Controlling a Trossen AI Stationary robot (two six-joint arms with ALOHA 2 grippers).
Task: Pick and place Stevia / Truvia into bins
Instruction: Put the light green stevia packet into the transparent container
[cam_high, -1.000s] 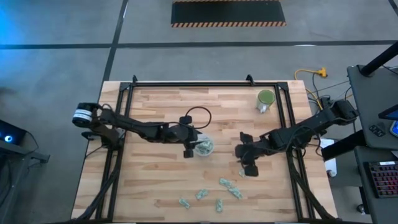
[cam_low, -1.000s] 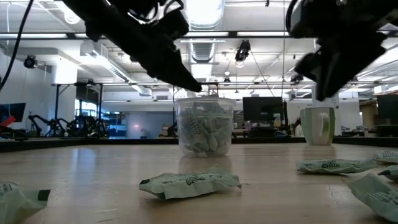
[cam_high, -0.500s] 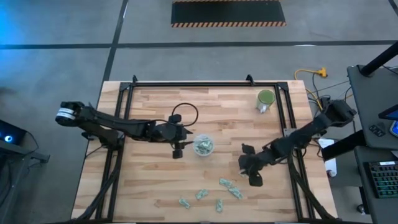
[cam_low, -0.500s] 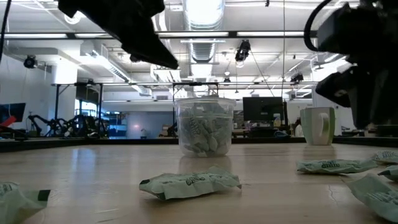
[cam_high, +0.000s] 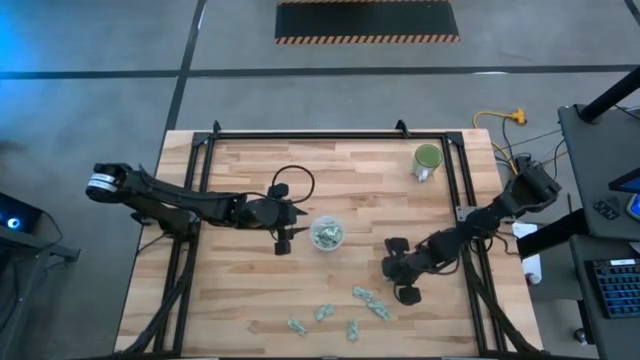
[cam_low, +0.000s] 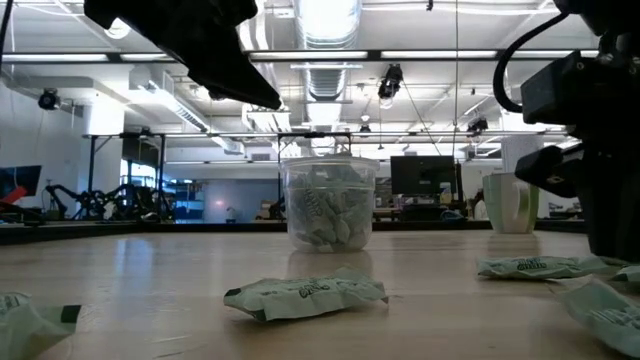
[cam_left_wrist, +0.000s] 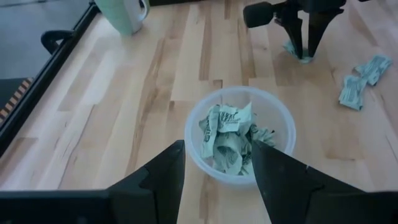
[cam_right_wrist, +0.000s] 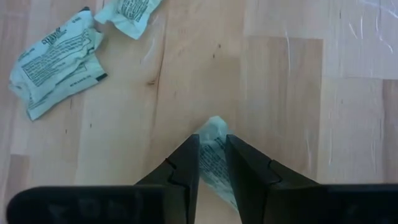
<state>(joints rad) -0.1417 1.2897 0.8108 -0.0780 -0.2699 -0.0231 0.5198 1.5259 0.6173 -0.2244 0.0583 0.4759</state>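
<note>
Crumpled pale green Stevia packets fill the clear round cup (cam_high: 327, 233) (cam_low: 328, 210) (cam_left_wrist: 239, 143), which stands on its base mid-table. Several more packets lie flat toward the near edge (cam_high: 370, 300) (cam_low: 305, 295) (cam_right_wrist: 56, 62). My left gripper (cam_high: 283, 239) (cam_left_wrist: 214, 171) hangs open above the table, just left of the cup. My right gripper (cam_high: 398, 272) (cam_right_wrist: 213, 163) is down at the table right of the cup, part open around one packet (cam_right_wrist: 214, 134). My right gripper has a single Stevia packet between its two fingers (cam_right_wrist: 186, 163), not yet closed on it, coming from above and pointing down. The fingers lie along the packet's sides, and its one end (cam_right_wrist: 215, 126) sticks out past the tips. The packet rests on the wood.
A green mug with a white handle (cam_high: 427, 160) (cam_low: 512, 203) stands near the far right corner. Black rails (cam_high: 300, 133) frame the tabletop. Bare wood lies left of the cup and along the far side.
My left gripper has drawn back from over the cup toward the table's left and risen. My right gripper has moved toward the near edge and come down onto a packet lying right of the cup.
</note>
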